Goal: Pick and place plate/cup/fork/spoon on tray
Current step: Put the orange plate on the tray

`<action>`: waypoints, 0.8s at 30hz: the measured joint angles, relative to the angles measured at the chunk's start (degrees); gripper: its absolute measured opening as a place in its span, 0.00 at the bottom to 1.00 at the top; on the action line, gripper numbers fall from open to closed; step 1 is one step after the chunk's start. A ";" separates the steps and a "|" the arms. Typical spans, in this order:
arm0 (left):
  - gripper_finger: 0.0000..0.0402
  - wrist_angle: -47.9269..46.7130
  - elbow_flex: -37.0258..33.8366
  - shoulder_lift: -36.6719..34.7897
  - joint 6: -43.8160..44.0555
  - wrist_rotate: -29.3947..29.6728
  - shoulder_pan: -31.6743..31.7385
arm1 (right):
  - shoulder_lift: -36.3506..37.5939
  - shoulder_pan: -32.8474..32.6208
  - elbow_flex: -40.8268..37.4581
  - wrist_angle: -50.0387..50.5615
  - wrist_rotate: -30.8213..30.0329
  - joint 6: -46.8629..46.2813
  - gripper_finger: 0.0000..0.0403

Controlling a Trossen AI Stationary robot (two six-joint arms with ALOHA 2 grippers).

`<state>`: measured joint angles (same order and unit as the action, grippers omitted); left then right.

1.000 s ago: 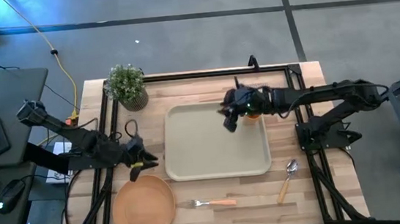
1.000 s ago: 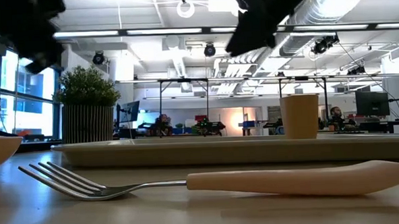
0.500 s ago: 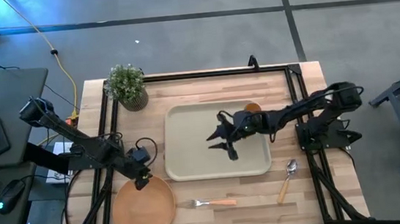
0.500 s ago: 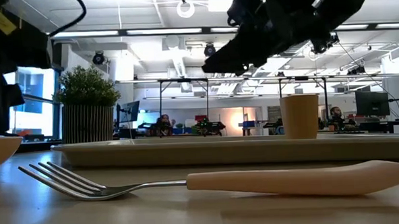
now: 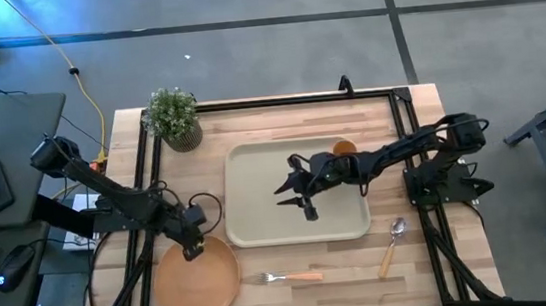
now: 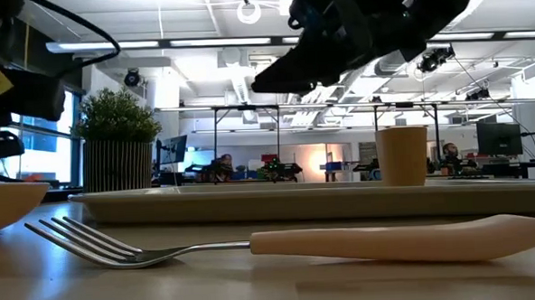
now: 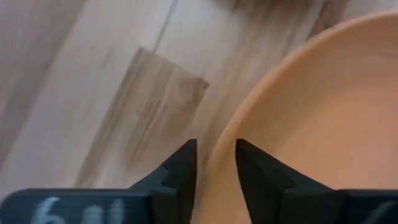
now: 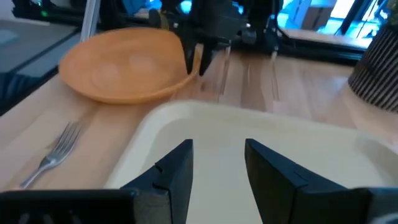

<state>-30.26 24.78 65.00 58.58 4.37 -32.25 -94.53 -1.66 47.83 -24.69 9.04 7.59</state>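
High view: only the cup [image 5: 344,149] stands on the tray [image 5: 260,225]; plate [image 5: 197,284], fork [image 5: 290,277] and spoon [image 5: 392,242] lie on the table. Left gripper [image 7: 214,163], parted, straddles the plate rim; right gripper [image 5: 295,195] hovers released over the tray

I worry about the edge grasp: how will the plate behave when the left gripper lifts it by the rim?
The plate looks stiff and thin, so it likely won't flex. Held only at its rim by the left gripper, whose fingers straddle that edge, it may droop or pivot. Its smooth surface could slip.
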 joint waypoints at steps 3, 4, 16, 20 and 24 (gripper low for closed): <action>0.12 0.59 0.00 0.51 -2.19 -2.50 1.27 | 0.81 0.03 0.65 2.08 -0.60 -0.12 0.34; 0.07 0.98 0.01 0.66 -2.38 -3.35 1.97 | 1.35 0.03 0.51 2.88 -1.17 -0.92 0.34; 0.01 -2.04 7.98 -3.82 -14.56 -3.78 8.24 | 4.16 -3.08 0.51 10.36 -12.27 -9.96 0.34; 0.01 -3.51 10.91 -5.85 -19.41 -3.84 9.78 | 4.96 -4.42 0.49 10.19 -14.19 -10.37 0.34; 0.00 -3.15 12.71 -6.92 -23.96 -1.17 13.79 | 6.21 -6.14 0.52 9.83 -21.17 -11.96 0.34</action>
<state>-33.41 37.49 58.07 34.63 3.20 -18.46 -88.32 -7.80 48.35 -14.87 -12.14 -4.37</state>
